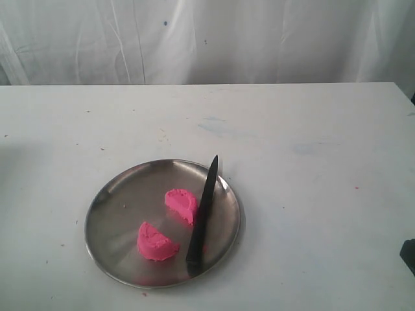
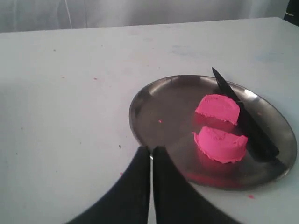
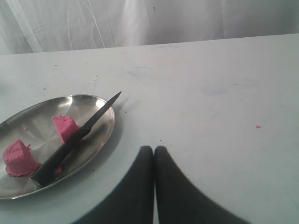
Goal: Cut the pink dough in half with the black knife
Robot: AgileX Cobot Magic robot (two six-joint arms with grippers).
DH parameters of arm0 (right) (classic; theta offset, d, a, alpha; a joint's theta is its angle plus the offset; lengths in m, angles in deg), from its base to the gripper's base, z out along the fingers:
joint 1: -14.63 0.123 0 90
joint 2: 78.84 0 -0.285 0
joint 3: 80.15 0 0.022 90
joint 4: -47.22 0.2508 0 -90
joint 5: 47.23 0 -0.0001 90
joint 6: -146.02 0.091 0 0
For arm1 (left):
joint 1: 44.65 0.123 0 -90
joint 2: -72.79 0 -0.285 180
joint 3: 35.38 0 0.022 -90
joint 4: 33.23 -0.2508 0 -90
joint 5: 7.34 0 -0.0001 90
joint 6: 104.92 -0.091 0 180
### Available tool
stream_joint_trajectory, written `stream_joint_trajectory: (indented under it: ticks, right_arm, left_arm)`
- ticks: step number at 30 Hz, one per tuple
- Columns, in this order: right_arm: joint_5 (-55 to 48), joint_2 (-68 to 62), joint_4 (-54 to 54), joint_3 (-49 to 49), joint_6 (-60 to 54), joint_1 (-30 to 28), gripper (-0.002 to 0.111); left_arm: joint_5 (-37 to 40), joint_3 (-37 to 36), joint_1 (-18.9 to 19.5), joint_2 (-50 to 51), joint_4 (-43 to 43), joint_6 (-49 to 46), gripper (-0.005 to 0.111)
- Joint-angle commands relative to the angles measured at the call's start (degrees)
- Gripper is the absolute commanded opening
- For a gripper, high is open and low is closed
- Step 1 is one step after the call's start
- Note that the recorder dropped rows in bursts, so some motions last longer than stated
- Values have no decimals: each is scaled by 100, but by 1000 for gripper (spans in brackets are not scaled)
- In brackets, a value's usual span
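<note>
Both your jaws are clenched, empty. The dough (image 1: 156,242) is soft; take the stiff knife (image 1: 203,210) by its near handle.

Matt pink dough (image 1: 157,241) and matt black knife (image 1: 203,210) on shiny metal plate (image 1: 110,214)

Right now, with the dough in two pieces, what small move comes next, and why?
Probably just pull both arms away and stop. The pink dough lies in two separate halves on the plate, the black knife lies beside them, and the left gripper and right gripper are shut, holding nothing.
</note>
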Motion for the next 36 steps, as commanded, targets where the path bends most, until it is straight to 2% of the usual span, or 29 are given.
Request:
stream_joint_trajectory:
  ticks: [1, 11, 36]
  right_arm:
    - [15, 31, -9, -28, 27, -53, 0]
    - [15, 31, -9, -28, 27, -53, 0]
    - [15, 31, -9, -28, 27, -53, 0]
  left_arm:
    - [-1, -145, 51, -377, -2, 313, 9]
    - [299, -145, 51, -409, 58, -120, 9]
    - [299, -145, 41, -409, 58, -120, 9]
